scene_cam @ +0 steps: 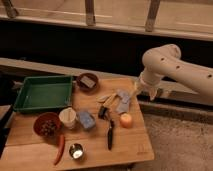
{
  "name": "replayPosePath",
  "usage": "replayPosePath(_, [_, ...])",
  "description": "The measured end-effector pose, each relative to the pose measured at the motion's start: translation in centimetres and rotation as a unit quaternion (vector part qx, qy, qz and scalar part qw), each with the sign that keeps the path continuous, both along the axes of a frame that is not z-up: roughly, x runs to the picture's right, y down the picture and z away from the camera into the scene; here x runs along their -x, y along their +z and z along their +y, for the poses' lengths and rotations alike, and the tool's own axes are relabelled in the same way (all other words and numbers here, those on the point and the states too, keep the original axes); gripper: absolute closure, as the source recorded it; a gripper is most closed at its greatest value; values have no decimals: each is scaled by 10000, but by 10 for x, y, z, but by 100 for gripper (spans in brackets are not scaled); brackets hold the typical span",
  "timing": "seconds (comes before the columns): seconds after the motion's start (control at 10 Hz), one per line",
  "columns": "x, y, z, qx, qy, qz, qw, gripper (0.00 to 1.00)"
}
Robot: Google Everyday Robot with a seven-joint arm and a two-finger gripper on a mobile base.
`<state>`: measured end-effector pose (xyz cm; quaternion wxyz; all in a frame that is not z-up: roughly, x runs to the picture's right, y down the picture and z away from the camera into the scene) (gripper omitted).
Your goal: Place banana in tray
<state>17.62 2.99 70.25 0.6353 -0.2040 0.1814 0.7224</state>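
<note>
In the one camera view you have a wooden worktop (131,146) with the things spread over it. The tray (42,93) is green and sits at the far left corner, its long side running along the back edge. Only its bare green floor shows inside.

The banana (105,99) is hard to make out. It seems to be the short pale tan piece lying flat near the middle of the worktop, to the right of the tray and apart from it. A crumpled blue-grey cloth (121,98) lies just beside it on the right. A dark bowl (87,82) holding something greyish stands between the banana and the tray's right end, near the back edge.

Closer to you, a round orange fruit (125,120) sits near the right edge, and a black-handled utensil (110,134) lies just left of it, pointing toward the front. A blue sponge (86,120) and a white cup (67,118) stand side by side in front of the tray. A red bowl (47,125) with dark contents is to the left of the cup. A thin red chili (60,148) and a small shiny tin (76,151) lie at the front.

The white arm (175,67) reaches in from the right. Your tool (144,93) hangs pointing down past the right back corner of the worktop, to the right of the cloth and well apart from the banana. It is partly open.
</note>
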Motion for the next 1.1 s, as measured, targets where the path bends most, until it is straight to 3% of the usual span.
replayPosePath(0.4, [106,12,-22,-329,-506,-453,9971,34])
replayPosePath(0.6, [145,12,-28,-436,-517,-641,9957,34])
replayPosePath(1.0, [142,12,-27,-430,-510,-612,9959,34])
replayPosePath(1.1, [139,16,-25,-370,-397,-598,9967,34])
